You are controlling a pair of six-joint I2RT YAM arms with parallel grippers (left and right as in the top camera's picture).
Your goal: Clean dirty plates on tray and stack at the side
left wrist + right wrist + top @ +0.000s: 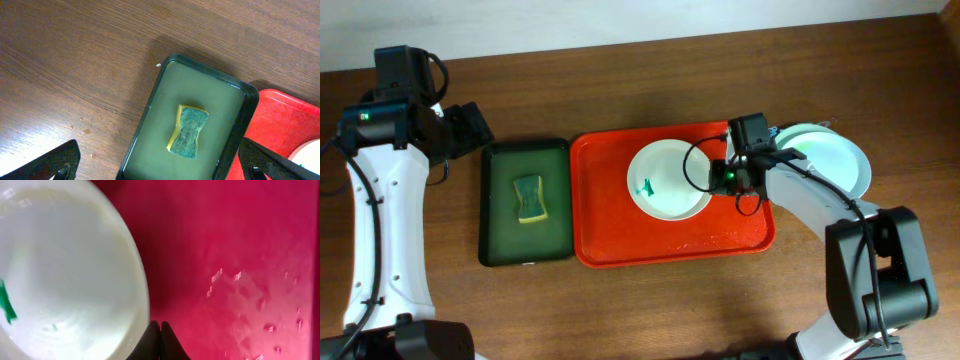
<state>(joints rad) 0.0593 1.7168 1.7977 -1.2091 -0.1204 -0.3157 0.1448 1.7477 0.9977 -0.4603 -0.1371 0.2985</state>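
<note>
Your right gripper [160, 330] had its fingers [168, 347] pressed together, tip against tip, with nothing showing between them. They sat low over the red tray [240, 240], just beside the right rim of the plate [65, 270]; from the wrist view you could not tell whether they touched that rim. The plate lay flat in the tray, toward its far edge and a little right of the middle, with a small teal smear [5, 305] inside it, left of its centre. Water droplets [270, 327] dotted the bare red floor to the right of the fingers. Past the tray's right edge, on the table [620, 80], a stack [840, 165] of what looked like two white plates rested, partly hidden by your right arm. Your left gripper [159, 150] was spread wide, its two dark fingers [55, 162] far apart at the bottom corners of the wrist view and holding nothing. It hung above the table near the far left corner of the green tray [250, 100], well apart from the plate. That narrower tray lay just beside the red one on its left, and a yellow sponge [189, 132] with a green scrubbing face lay near its middle, on a glossy floor.
</note>
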